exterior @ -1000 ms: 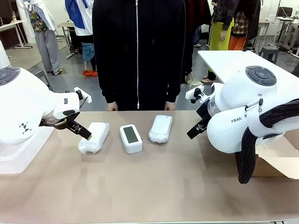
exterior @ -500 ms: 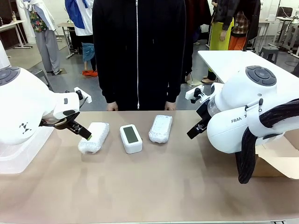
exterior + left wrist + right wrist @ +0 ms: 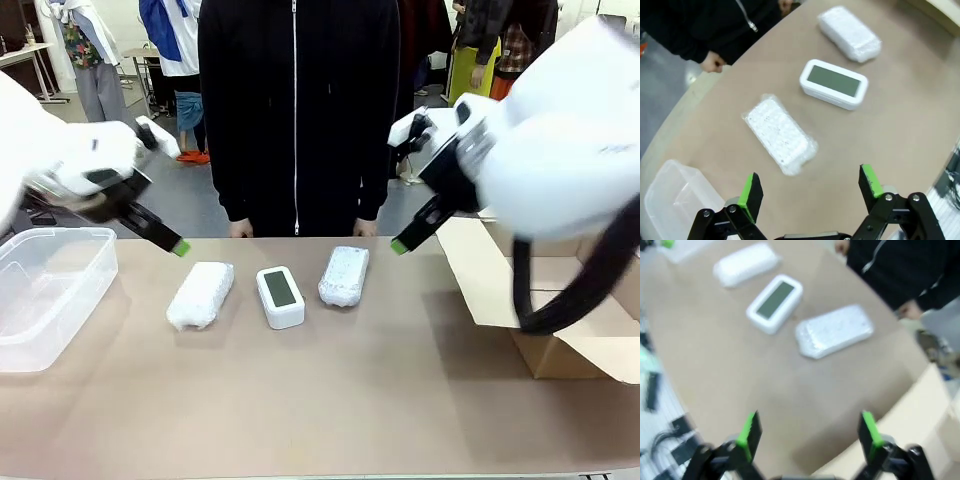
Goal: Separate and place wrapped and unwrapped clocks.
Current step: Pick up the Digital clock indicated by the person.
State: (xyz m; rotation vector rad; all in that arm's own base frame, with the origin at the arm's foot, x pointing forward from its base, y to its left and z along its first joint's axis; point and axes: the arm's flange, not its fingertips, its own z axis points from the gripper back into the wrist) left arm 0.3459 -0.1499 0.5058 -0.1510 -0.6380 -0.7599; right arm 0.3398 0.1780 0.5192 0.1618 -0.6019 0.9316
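Three clocks lie in a row near the table's far edge. A bubble-wrapped clock point(image 3: 201, 294) point(image 3: 779, 134) point(image 3: 746, 264) is on the left. The bare white clock point(image 3: 280, 296) point(image 3: 834, 84) point(image 3: 774, 303) with a dark screen is in the middle. A second wrapped clock point(image 3: 344, 275) point(image 3: 849, 34) point(image 3: 835, 331) is on the right. My left gripper point(image 3: 170, 242) point(image 3: 810, 187) hangs open above and left of the left bundle, holding nothing. My right gripper point(image 3: 405, 240) point(image 3: 808, 432) hangs open above and right of the right bundle, also with nothing in it.
A clear plastic tub point(image 3: 50, 290) point(image 3: 670, 195) stands at the table's left edge. An open cardboard box point(image 3: 540, 310) point(image 3: 920, 410) stands at the right. A person in black stands at the far edge, hands point(image 3: 240, 229) point(image 3: 714, 62) resting there. The near half of the table is bare.
Both arms have lifted up and away from the table, uncovering the tub and the box. Both grippers stayed open. The three clocks have not moved.
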